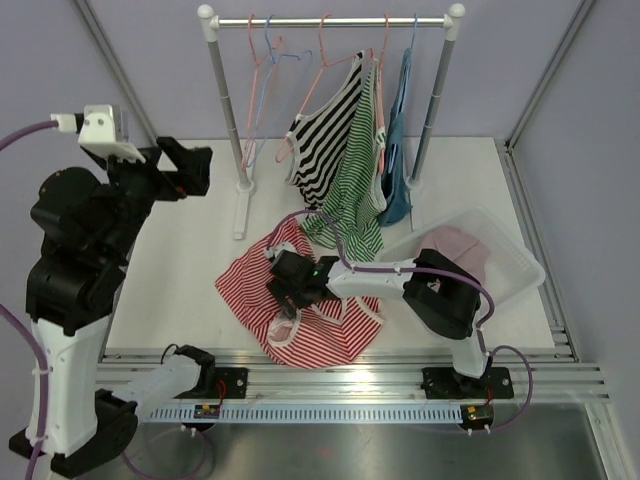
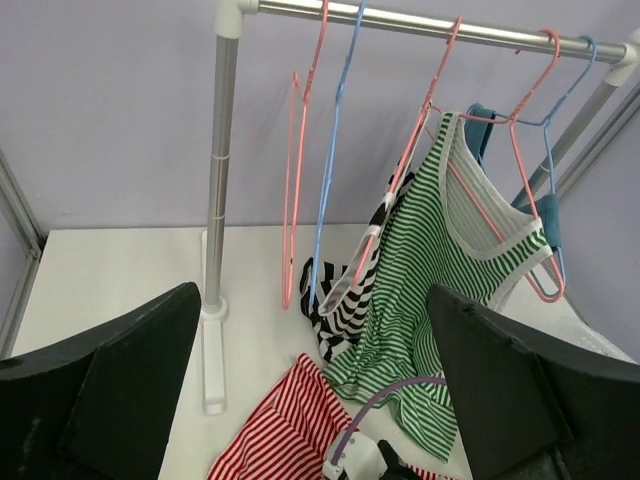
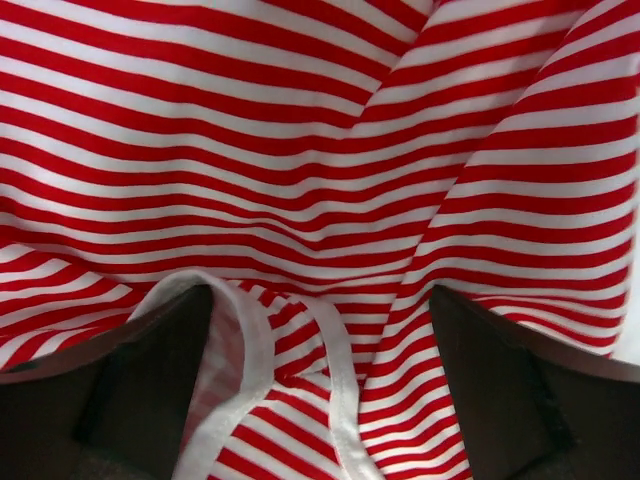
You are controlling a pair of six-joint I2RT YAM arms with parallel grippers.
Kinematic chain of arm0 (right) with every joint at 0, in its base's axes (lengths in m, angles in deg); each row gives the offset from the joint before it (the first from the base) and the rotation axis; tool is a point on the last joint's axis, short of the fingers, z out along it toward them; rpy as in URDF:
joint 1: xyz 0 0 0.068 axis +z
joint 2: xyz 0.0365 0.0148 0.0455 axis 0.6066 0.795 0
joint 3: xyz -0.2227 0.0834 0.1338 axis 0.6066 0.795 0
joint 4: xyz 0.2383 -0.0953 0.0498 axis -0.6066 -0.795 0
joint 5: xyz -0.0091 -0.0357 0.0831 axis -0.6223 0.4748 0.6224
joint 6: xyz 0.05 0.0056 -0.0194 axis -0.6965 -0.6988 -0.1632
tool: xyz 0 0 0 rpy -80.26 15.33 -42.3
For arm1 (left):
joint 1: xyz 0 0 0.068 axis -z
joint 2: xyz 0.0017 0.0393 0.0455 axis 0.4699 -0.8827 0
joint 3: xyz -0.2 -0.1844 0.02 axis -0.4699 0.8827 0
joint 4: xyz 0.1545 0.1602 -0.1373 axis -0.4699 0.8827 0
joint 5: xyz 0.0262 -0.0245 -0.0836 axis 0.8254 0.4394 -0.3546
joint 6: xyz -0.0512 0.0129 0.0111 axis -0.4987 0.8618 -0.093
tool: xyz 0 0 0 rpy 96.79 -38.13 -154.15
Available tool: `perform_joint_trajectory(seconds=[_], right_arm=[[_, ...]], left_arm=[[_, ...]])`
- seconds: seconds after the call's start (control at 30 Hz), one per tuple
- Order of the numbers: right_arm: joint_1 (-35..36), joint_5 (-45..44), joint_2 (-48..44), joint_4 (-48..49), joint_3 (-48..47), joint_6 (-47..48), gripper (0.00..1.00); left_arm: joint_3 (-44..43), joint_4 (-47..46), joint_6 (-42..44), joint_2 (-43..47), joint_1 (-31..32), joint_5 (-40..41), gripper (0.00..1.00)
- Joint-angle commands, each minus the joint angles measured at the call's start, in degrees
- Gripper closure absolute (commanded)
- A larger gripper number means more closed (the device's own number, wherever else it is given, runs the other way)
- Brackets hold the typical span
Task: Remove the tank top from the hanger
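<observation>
Standing with jaws wide apart and nothing held, the right gripper [image 1: 287,285] is poised low over the red-striped tank top [image 1: 243,282], which is found directly beneath it, crumpled on the table [image 1: 180,270] and off any hanger, with no clear long axis. The left gripper [image 1: 192,168], likewise open and empty, is raised well apart, facing the rack [image 1: 330,21]. Five hangers [image 2: 291,200] are counted there, with three garments hung: black-and-white [image 1: 320,150], green [image 1: 357,190] and blue [image 1: 398,165].
</observation>
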Motion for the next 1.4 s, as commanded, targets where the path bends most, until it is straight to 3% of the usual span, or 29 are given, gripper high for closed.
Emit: perform_joint_trajectory(seconds=[0.0,0.07,0.1,0.13,0.3,0.53,0.7,0.9,1.0,1.17,1.27,1.37], right_arm=[[0.9,-4.0,3.83,-1.7,-1.88,-2.58,0.15],[0.81,-4.78,4.72,-1.7,-1.88,-2.67,0.54],[0.81,-4.7,4.37,-1.0,-1.8,-2.67,0.9],[0.9,-4.18,3.15,-0.56,-1.54,-2.58,1.0],[0.9,-2.42,-5.46,0.41,-1.01,-1.88,1.0],[0.98,-9.62,-22.93,-6.25,-3.9,-2.67,1.0],[0.98,-14.36,-32.53,-11.44,-6.54,-3.29,1.0],[0.81,-22.88,-45.54,-19.52,-10.49,-1.97,1.0],[0.9,-31.58,-47.92,-33.02,-15.41,-4.16,1.0],[-0.68,-45.91,-50.47,-46.41,-17.44,-13.1,1.0],[-9.35,-44.97,-52.75,-48.98,-14.2,-13.31,1.0],[-22.87,-39.26,-54.43,-41.37,-7.26,-8.92,1.0]], left_arm=[[9.22,-0.55,-1.06,3.62,0.05,0.27,0.01],[13.35,-0.64,-1.06,8.78,0.05,0.45,0.01],[18.68,-1.07,-1.32,10.9,0.05,0.27,0.01],[21.43,-1.6,-1.5,12.93,0.05,-1.03,0.01],[41.88,-7.49,-0.45,26.36,0.05,1.13,0.01],[54.13,-8.63,-1.41,35.7,0.05,9.48,0.01],[53.62,-7.76,-4.84,36.24,-1.0,15.47,0.01],[53.54,-8.28,-4.93,36.15,-5.39,12.75,0.01],[53.45,-8.2,-4.49,36.15,-6.18,11.96,0.01],[52.57,-7.76,-4.31,36.24,-6.27,9.76,0.01],[51.52,-7.41,-4.31,35.98,-6.27,8.62,0.01],[48.01,-5.92,-4.75,34.66,-6.27,6.43,0.01]])
